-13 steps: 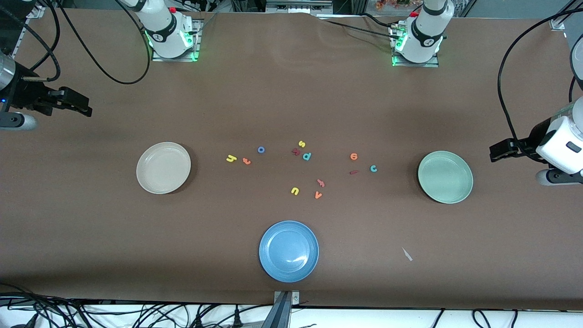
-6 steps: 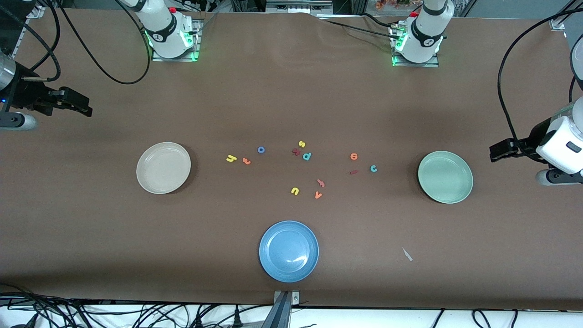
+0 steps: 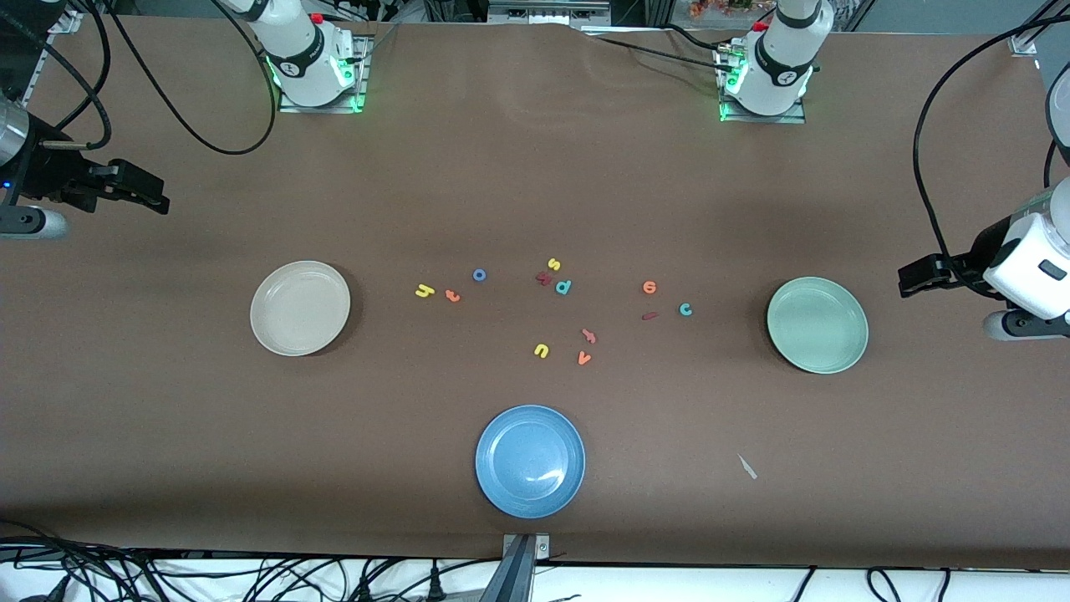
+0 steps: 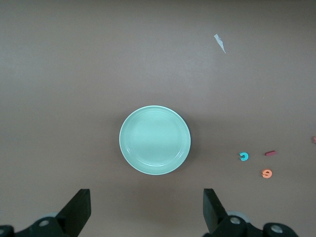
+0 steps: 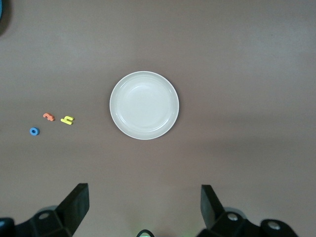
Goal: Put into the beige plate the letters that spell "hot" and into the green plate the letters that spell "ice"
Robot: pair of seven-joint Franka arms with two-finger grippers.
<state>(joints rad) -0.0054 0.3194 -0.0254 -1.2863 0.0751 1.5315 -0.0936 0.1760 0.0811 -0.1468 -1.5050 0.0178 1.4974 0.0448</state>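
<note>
The beige plate (image 3: 300,308) (image 5: 144,105) lies empty toward the right arm's end of the table. Beside it sit the yellow h (image 3: 425,291) (image 5: 67,120), orange t (image 3: 452,295) and blue o (image 3: 479,274). The green plate (image 3: 817,324) (image 4: 154,140) lies empty toward the left arm's end, with the orange e (image 3: 649,288), dark red i (image 3: 649,316) and teal c (image 3: 685,309) (image 4: 243,156) beside it. My right gripper (image 3: 157,201) (image 5: 144,205) hangs open over bare table at its end. My left gripper (image 3: 907,280) (image 4: 146,207) hangs open over bare table by the green plate. Neither holds anything.
A blue plate (image 3: 530,461) lies near the front edge. Mid-table are other letters: yellow s (image 3: 553,264), teal p (image 3: 563,287), yellow u (image 3: 541,350), orange v (image 3: 583,358). A small white scrap (image 3: 746,466) lies on the brown table.
</note>
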